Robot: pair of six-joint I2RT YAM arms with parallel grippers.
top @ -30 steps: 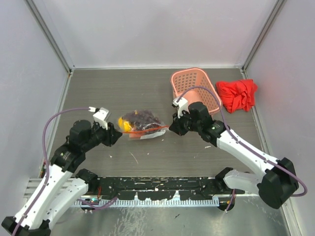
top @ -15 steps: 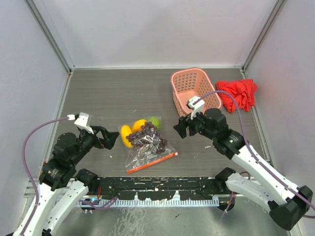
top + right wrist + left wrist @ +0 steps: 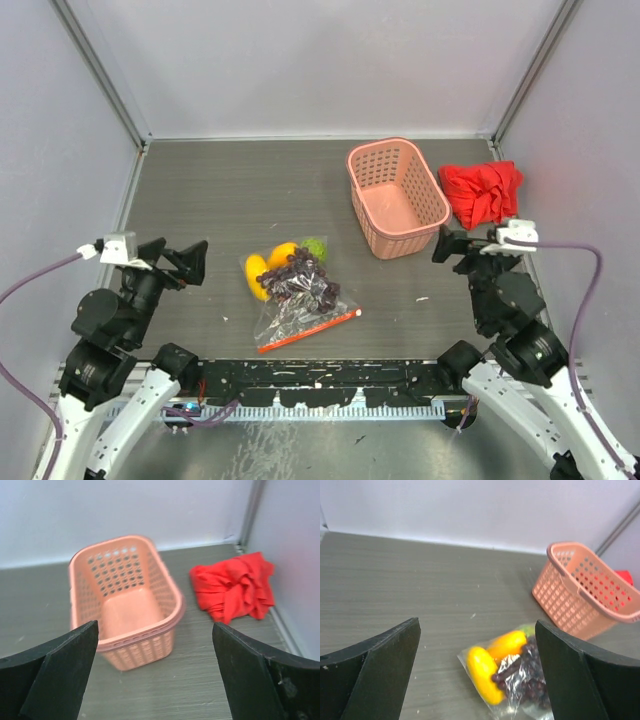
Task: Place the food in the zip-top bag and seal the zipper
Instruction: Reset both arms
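Observation:
The zip-top bag [image 3: 300, 305] lies flat on the table between the arms, its orange-red zipper [image 3: 310, 331] along the near edge. Through the clear plastic the food shows: a yellow piece [image 3: 256, 277], an orange piece [image 3: 282, 254], a lime-green ball [image 3: 316, 246] and a purple grape bunch [image 3: 303, 280]. My left gripper [image 3: 183, 263] hovers open to the left of the bag, apart from it. In the left wrist view the yellow piece [image 3: 485, 672] and grapes [image 3: 532, 680] lie ahead between the spread fingers [image 3: 385, 670]. My right gripper [image 3: 455, 245] is open at the right, facing the basket, with nothing in it.
A pink lattice basket [image 3: 396, 197] stands at the back right, and the right wrist view looks straight at it [image 3: 125, 605]. A crumpled red cloth [image 3: 482, 193] lies beside it by the right wall. Walls close the table on three sides.
Both grippers opened and let go of the bag, then drew back and apart toward their own sides. The bag settled flat on the table with the zipper edge turned to the near side.

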